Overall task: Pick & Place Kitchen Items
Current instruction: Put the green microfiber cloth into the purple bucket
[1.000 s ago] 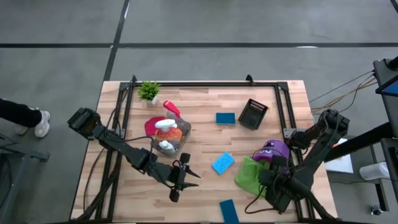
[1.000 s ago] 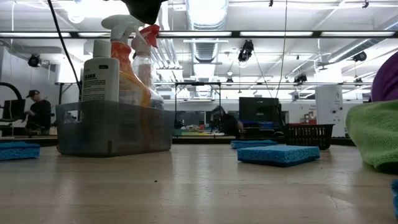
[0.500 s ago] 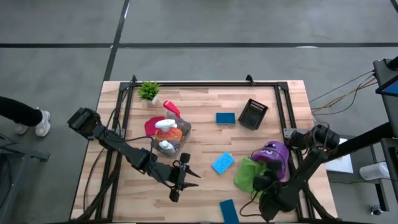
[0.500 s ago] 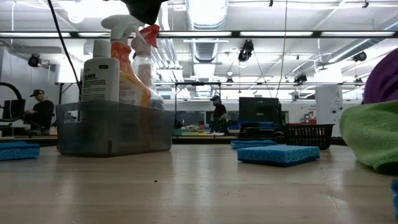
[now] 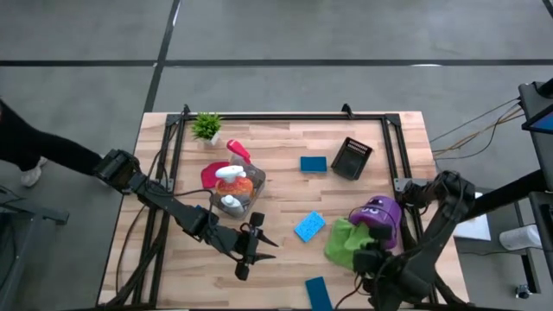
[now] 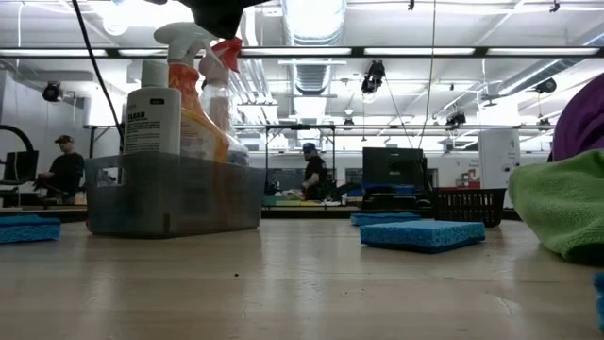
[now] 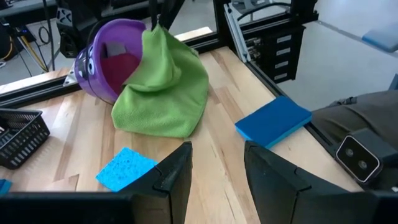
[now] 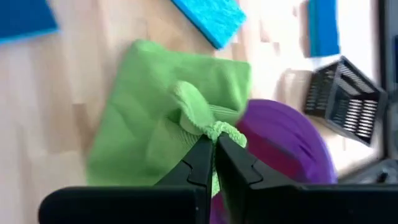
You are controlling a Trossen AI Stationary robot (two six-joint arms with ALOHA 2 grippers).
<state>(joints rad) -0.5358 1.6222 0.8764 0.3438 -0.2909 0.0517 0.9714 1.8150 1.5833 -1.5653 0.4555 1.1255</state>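
Here the right gripper [image 8: 214, 144] pinches one green cloth [image 5: 346, 243] beside the purple bowl [image 5: 381, 212]. Four blue sponges [image 5: 309, 226] lie on the tabletop [image 5: 285, 268]; a grey bin [image 6: 170, 194] holds three bottles [image 6: 153, 104]. The left gripper [image 5: 266, 242] hovers unclenched, empty.

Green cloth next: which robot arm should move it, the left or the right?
Probably the right: the right gripper is already pinched on the green cloth beside the purple bowl. The left gripper is open, mid-table.

Grey floor [image 5: 346, 34] surrounds the wooden table [image 5: 285, 186]; ceiling strip lights [image 6: 311, 52] brighten the workshop behind.
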